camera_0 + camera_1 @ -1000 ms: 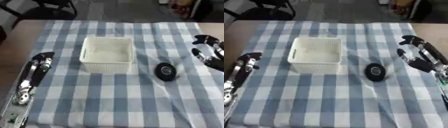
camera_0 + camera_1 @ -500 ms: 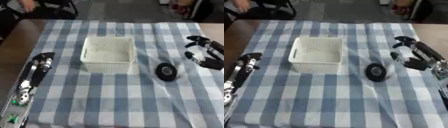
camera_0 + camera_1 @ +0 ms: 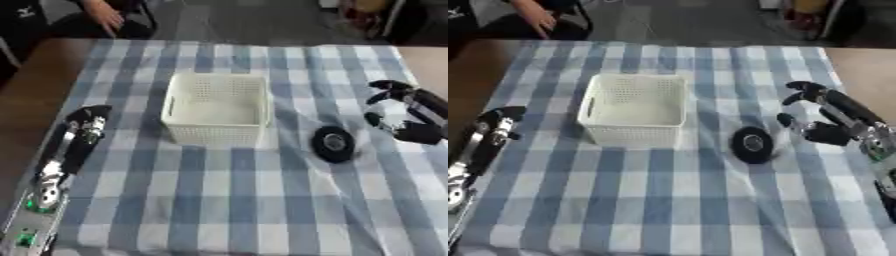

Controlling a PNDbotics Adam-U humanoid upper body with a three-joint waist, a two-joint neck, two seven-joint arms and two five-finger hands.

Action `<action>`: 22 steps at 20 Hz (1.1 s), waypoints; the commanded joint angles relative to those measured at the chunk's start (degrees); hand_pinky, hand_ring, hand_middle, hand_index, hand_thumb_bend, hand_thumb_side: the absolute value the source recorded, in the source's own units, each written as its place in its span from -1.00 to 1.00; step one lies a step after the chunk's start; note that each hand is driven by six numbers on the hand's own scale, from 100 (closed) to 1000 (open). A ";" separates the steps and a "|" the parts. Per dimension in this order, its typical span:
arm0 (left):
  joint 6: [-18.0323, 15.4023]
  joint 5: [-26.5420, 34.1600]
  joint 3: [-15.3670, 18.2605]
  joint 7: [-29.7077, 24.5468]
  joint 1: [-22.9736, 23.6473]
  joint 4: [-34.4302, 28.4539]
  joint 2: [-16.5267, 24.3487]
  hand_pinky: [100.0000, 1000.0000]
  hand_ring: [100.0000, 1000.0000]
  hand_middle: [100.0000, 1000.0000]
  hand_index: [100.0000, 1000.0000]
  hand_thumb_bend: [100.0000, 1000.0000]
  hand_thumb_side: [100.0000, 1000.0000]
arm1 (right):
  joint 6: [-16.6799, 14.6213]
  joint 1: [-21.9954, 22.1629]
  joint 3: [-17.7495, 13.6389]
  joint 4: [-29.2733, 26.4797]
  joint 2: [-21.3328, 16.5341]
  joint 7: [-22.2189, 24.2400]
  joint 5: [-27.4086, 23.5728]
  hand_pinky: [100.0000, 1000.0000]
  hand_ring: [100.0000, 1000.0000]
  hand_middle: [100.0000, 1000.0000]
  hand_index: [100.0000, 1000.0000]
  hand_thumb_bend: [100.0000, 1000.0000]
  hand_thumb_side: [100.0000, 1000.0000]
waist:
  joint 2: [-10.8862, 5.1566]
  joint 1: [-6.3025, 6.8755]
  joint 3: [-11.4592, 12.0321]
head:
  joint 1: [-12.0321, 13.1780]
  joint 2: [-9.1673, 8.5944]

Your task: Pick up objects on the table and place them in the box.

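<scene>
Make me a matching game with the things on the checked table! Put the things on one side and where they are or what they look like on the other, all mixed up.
Things:
1. basket
2. round black object
3. left hand
4. right hand

Descriptions:
A. open, reaching in from the right edge
B. white, nothing visible inside
C. on the cloth, right of the basket
D. held still at the left edge

Pairs: 1-B, 2-C, 3-D, 4-A

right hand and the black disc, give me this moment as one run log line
right hand: open, beside black disc, not touching | left hand: idle above cloth | basket: empty
</scene>
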 commanded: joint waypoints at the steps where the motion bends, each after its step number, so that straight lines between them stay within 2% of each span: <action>1: -0.07 -0.05 -0.01 -0.20 -0.44 -0.59 0.58 0.16 0.50 0.52 0.62 -0.53 1.00 | -0.52 -1.72 0.31 0.67 0.05 0.06 0.81 1.00 0.94 0.88 0.52 -0.39 0.65 | -0.68 0.02 0.04 | -0.73 -0.06; 22: 0.00 -0.29 -0.25 -0.85 -0.39 0.10 0.17 0.16 0.50 0.52 0.62 -0.54 1.00 | -3.48 -4.50 4.14 7.04 4.93 2.15 5.11 1.00 0.92 0.88 0.52 -0.44 0.60 | -0.67 0.09 0.19 | -1.01 0.05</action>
